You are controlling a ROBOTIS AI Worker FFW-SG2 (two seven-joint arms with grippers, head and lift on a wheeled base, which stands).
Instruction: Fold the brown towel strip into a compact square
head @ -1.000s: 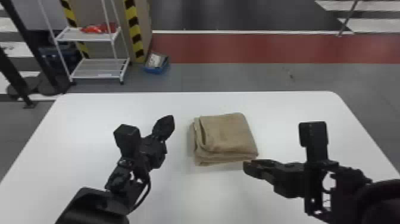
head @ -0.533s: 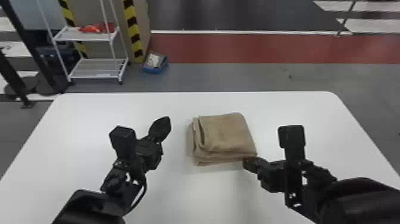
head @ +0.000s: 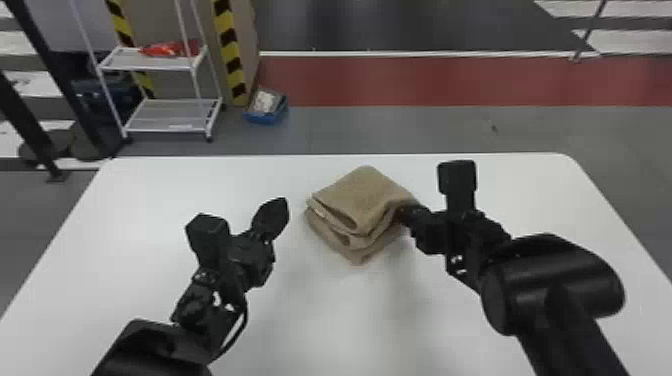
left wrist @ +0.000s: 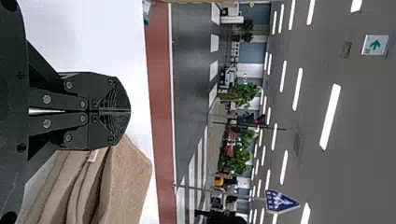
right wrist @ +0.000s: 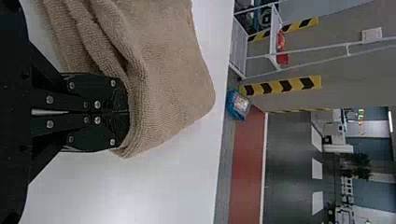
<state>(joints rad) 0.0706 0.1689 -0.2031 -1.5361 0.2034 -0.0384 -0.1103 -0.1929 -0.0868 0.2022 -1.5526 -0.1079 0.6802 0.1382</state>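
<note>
The folding looks all but done: the brown towel [head: 364, 197] lies on the counter [head: 320, 325] as a thick, layered packet, roughly square. What seems left is tidying—its side by the right arm is dented and the layers bulge a little. The right fingers [right wrist: 112, 100] are closed together, tips pressed against that side, with no cloth visibly pinched. The left fingers [left wrist: 114, 100] are closed too, empty, apart from the towel.

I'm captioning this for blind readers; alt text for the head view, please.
A folded brown towel lies at an angle on a white table, with the right gripper against its right side. The left gripper hovers apart, to the towel's left.
</note>
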